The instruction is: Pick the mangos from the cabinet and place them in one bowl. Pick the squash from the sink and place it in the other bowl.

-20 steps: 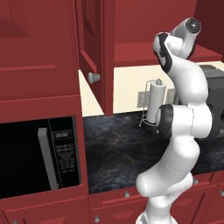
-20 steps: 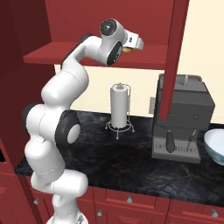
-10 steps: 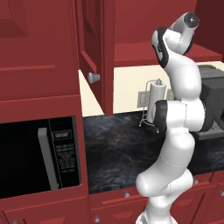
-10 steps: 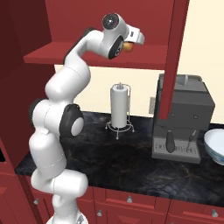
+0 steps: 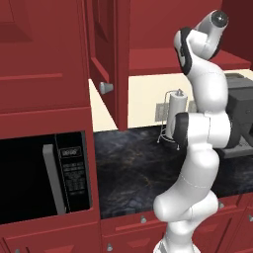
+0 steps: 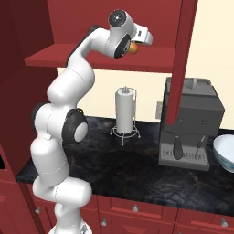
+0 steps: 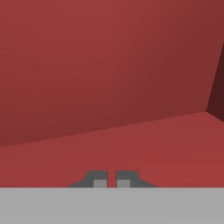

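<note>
My gripper (image 6: 151, 40) is up inside the open dark red cabinet (image 6: 54, 59), just above its shelf. In the hand view its fingertips (image 7: 100, 180) stand almost touching, with only the red shelf and back wall ahead and nothing between them. One orange mango (image 6: 133, 48) sits on the shelf tucked under the hand, behind the fingers, not in the jaws. The pale bluish-white bowl (image 6: 225, 151) rests on the counter at the far right. The sink and the squash are out of view.
The open cabinet door (image 5: 106, 49) with its silver knob (image 5: 105, 88) hangs left of the arm. A paper towel roll (image 6: 124, 109) and a grey coffee machine (image 6: 189, 123) stand on the black counter (image 6: 128, 162). A microwave (image 5: 44, 173) sits low on the left.
The jaws have closed from wide open to shut. The arm has stretched upward and the hand has pushed a little further over the shelf. The mango has stayed in place.
</note>
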You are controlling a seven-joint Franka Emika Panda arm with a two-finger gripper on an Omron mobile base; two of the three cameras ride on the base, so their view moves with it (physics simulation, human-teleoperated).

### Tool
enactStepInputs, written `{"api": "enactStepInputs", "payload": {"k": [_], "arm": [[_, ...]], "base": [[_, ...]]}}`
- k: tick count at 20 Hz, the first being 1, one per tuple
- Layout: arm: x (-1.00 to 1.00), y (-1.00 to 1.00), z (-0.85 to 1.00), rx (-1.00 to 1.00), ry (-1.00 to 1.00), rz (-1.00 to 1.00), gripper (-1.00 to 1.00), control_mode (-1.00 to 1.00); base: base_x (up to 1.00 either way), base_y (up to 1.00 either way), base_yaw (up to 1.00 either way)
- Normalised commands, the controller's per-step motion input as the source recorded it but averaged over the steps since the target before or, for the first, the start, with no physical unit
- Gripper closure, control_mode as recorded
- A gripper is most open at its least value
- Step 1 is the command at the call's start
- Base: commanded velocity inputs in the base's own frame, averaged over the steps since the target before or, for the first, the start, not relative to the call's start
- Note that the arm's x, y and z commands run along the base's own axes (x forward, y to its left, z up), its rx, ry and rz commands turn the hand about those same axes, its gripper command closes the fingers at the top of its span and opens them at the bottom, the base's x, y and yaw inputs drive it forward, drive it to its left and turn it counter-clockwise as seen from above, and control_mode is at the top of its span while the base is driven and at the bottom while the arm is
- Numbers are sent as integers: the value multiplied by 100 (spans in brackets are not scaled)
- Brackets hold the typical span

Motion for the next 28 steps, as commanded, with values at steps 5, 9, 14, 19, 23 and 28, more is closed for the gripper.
{"api": "enactStepInputs", "payload": {"k": [5,9,14,19,23,28], "arm": [[-10,-3,-11,-2,0,0,100,-100],[-9,1,-17,-8,0,0,-100,-100],[-15,0,-17,-6,0,0,-100,-100],[-19,0,-17,-4,0,0,-100,-100],[-10,7,-10,-1,0,0,-100,-100],[-2,13,-5,0,0,0,-100,-100]], "base": [[0,0,0],[0,0,0],[0,0,0],[0,0,0],[0,0,0],[0,0,0]]}}
